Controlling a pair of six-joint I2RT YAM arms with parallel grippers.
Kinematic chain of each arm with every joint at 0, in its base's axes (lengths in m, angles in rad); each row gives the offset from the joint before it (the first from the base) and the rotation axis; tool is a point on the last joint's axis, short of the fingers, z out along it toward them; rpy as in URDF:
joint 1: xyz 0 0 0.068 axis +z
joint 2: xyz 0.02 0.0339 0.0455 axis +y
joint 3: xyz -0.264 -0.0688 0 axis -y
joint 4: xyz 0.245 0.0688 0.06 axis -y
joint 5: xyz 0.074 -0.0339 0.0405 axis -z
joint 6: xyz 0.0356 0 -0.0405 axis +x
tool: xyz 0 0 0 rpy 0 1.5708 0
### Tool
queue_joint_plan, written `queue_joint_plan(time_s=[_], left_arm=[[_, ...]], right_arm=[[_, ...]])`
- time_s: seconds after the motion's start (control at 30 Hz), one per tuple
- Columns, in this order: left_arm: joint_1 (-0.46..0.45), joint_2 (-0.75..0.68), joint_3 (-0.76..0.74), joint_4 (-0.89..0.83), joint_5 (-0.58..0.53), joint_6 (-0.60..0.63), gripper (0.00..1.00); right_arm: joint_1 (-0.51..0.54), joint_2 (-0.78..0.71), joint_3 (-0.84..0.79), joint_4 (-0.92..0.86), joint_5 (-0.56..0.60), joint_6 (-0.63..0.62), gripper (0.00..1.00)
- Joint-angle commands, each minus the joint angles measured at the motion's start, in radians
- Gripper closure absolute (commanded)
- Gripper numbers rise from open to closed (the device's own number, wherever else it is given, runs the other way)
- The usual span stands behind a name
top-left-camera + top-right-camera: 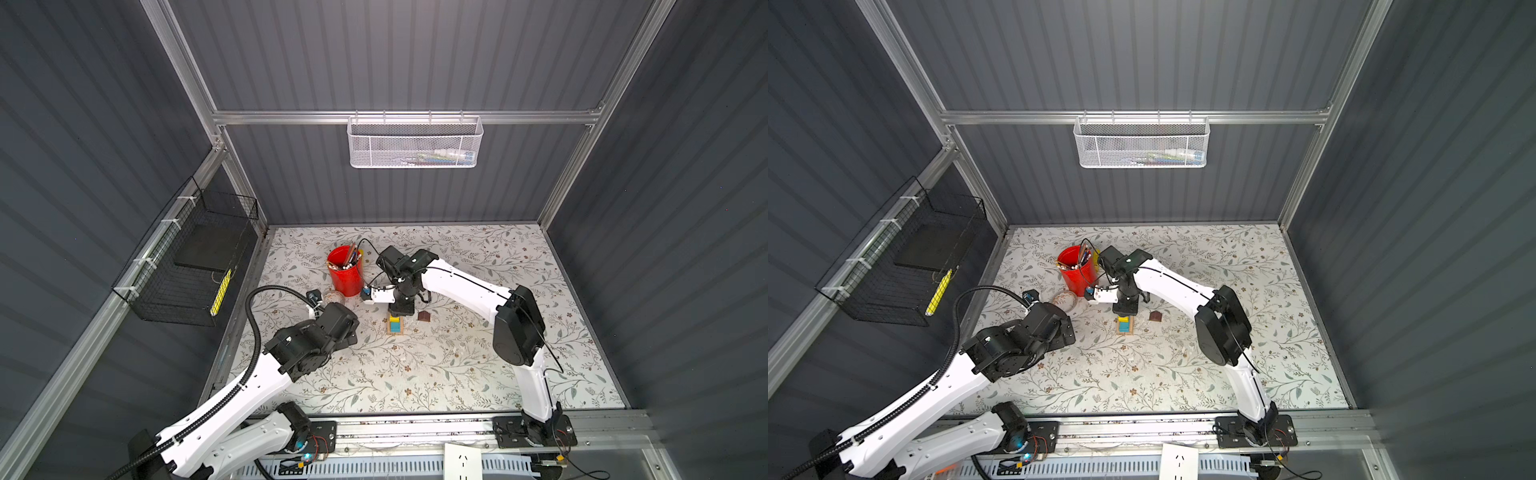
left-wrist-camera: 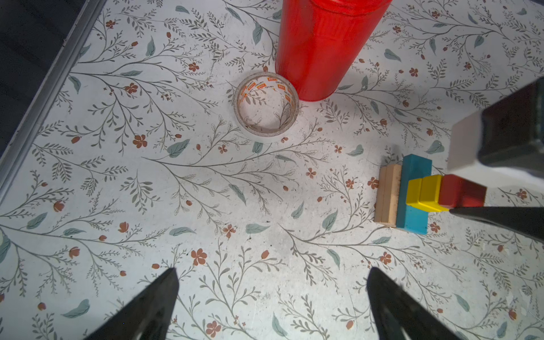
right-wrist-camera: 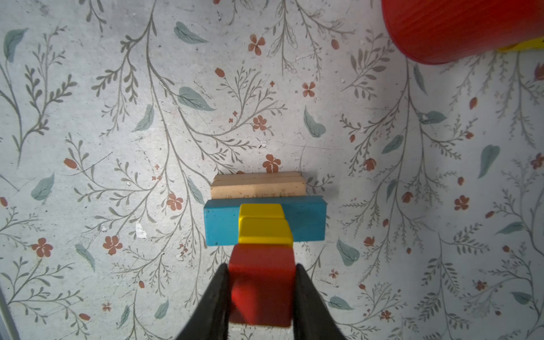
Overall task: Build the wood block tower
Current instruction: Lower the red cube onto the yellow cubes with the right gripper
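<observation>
Tower [image 1: 395, 324] stands just below centre of a top view on the table [image 1: 457, 374]: tan planks [image 3: 256, 185], blue plank [image 3: 220, 223], yellow cubes [image 3: 265, 229]. Our right tool [image 3: 262, 266] is pinching the red cube [image 3: 262, 294] atop them, and we see our left tool [image 2: 273, 269] gaping wide, gripping nothing.

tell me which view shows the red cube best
The right wrist view: the red cube fills the foreground, gripped by the right tool over the yellow cubes. The left wrist view shows its side, partly cut off by that tool. In both top views that tool's body hides it.
</observation>
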State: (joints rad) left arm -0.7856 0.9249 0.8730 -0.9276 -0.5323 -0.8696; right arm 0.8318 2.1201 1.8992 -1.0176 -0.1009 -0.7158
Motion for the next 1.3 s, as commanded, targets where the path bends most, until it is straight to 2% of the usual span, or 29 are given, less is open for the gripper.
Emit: queue_joint_plan(time_s=[0.0, 0.37, 0.67, 0.87, 1.27], left_arm=[[0.000, -0.008, 0.000, -0.031, -0.021, -0.015, 0.00], [0.000, -0.008, -0.003, -0.033, -0.018, -0.014, 0.00], [0.000, -0.007, -0.004, -0.026, -0.016, -0.016, 0.00], [0.000, -0.010, -0.003, -0.034, -0.017, -0.016, 0.00], [0.000, -0.008, -0.004, -0.027, -0.014, -0.018, 0.00]], right_arm=[[-0.003, 0.033, 0.023, -0.005, 0.006, -0.008, 0.77], [-0.003, 0.027, 0.016, 0.003, 0.010, -0.005, 0.62], [-0.003, 0.030, 0.009, 0.008, 0.004, -0.002, 0.57], [-0.003, 0.037, 0.006, 0.002, 0.002, -0.005, 0.56], [-0.003, 0.040, 0.027, -0.010, -0.022, 0.003, 0.63]])
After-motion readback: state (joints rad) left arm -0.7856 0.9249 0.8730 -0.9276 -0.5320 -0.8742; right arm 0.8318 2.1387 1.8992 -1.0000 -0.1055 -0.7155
